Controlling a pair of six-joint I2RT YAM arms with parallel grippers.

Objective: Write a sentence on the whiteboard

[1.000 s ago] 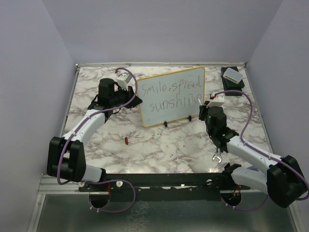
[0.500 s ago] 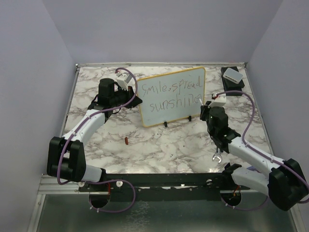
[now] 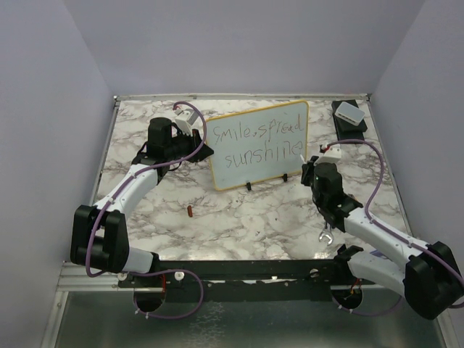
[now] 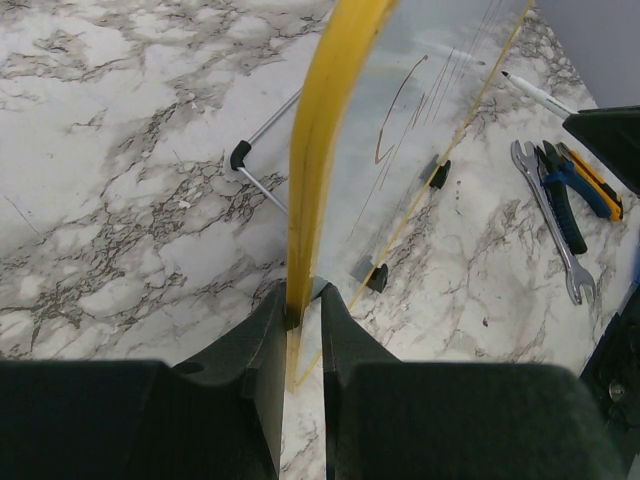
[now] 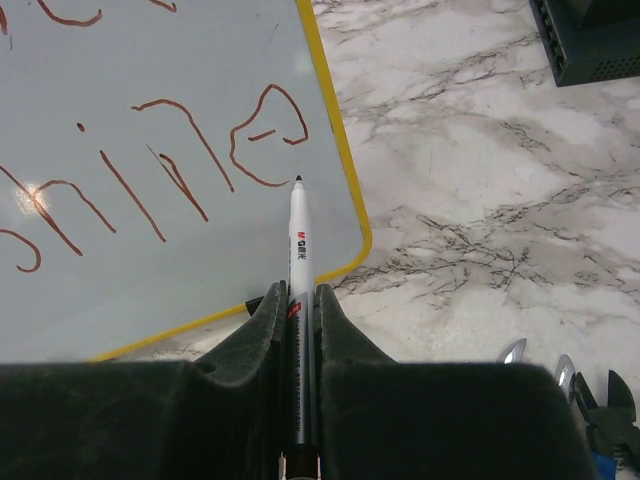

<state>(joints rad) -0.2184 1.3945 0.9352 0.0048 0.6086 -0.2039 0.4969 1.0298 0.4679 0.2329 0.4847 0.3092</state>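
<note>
Two arms share the job. Nearest their bases, a wrench (image 3: 326, 236) lies on the marble counter (image 3: 246, 217) by the right arm. A small red cap (image 3: 190, 212) lies between 7 and 8 o'clock from the whiteboard (image 3: 246, 172). Farther in, the right end effector (image 5: 300, 296) is pinched shut on a marker (image 5: 298, 235), whose long axis runs straight to 12 o'clock in the wrist view. Its tip sits just beside the closing "e" of the sentence (image 5: 205, 150), which lies at 11 o'clock from it; whether the tip touches the face I cannot tell. The left end effector (image 4: 303, 300) is closed narrowly on the board's yellow left rim, steadying it upright on its feet. "smile, spread sunshine" reads complete in two lines, so I judge the writing about done. The right arm is the one placed for any last stroke. A white box (image 3: 349, 112) sits at the far right corner.
</note>
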